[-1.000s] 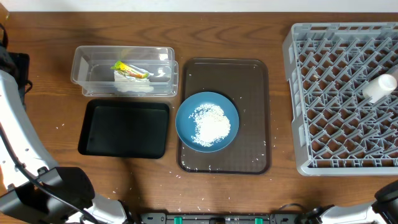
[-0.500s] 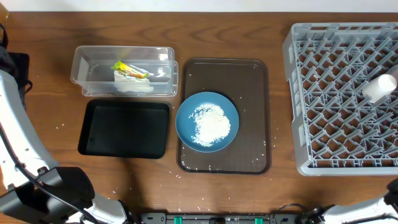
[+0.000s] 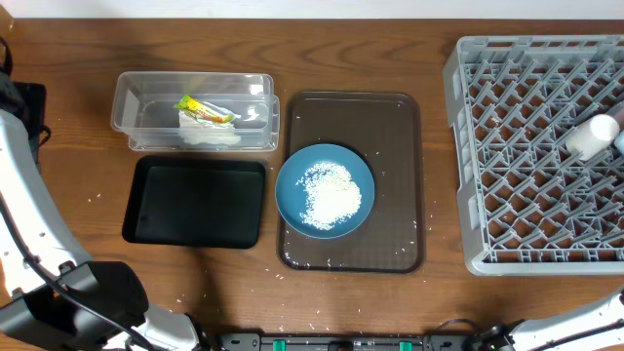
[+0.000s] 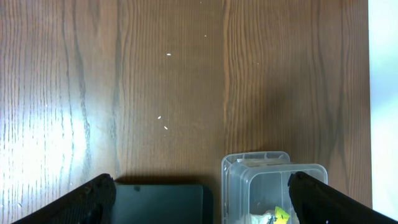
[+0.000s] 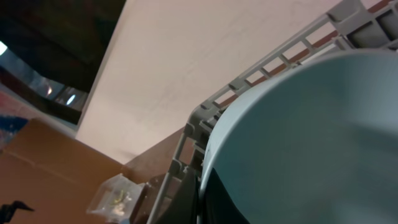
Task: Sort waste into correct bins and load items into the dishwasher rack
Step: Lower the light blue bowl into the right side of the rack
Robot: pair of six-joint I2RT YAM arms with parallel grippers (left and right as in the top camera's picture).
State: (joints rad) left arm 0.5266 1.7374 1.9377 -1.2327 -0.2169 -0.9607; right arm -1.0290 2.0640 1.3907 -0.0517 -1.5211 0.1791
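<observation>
The table [image 3: 390, 49] is grained wood, the tub [image 3: 125, 107] clear glossy plastic, the rack [image 3: 458, 146] grey plastic.

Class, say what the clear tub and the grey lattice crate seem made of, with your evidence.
Clear rectangular tub: likely glossy plastic; yellow-green wrapper shows through its walls. Large grey lattice crate: probably matte moulded plastic; uniform thin ribs, no glints.

The left arm [image 3: 24, 210] is a long, smooth white tube down the left side of the overhead view, with a fat black joint [image 3: 93, 297] at the lower left. A black base bar with small green parts [image 3: 322, 343] sits at the bottom edge. In the left wrist view, the left gripper [image 4: 199, 202] shows two plain black fingers [image 4: 90, 200] in the bottom corners.
</observation>
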